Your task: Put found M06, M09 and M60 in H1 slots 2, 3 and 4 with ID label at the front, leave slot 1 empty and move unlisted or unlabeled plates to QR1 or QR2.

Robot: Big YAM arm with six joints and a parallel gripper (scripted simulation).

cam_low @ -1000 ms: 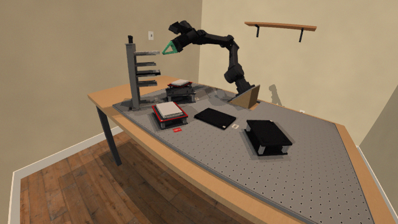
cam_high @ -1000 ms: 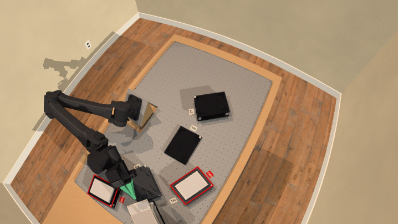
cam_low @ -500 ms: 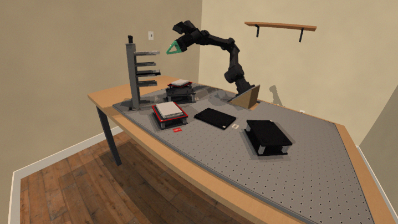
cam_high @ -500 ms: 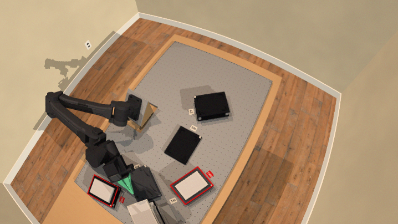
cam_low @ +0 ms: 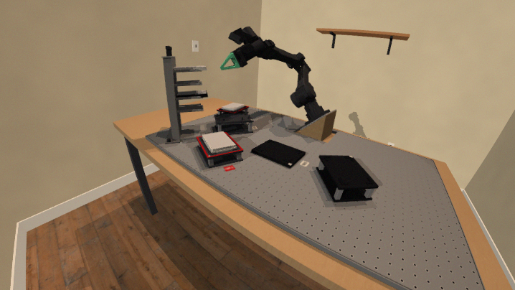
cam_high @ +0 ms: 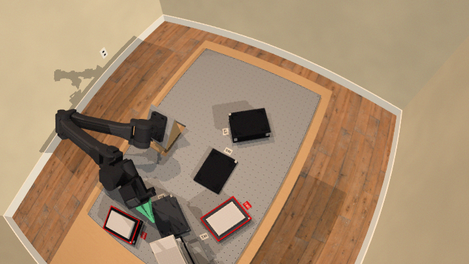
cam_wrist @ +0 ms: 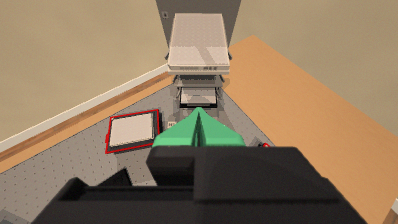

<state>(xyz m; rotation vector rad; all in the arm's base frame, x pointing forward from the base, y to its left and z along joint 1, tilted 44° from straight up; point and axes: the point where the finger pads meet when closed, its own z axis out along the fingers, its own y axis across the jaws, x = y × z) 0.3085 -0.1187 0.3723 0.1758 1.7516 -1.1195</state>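
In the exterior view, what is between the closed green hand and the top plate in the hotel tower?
Nothing: only air lies between the hand and the top plate of the hotel tower. The exterior view shows this gap plainly.

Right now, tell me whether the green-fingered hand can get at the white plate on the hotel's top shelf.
Probably yes: the hand hangs shut and empty just before the white plate, nothing between them.

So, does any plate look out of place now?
Nothing stands out. The hotel plates lie flat on their shelves, both red nests hold a plate squarely, and the shut gripper hangs free of the top plate.
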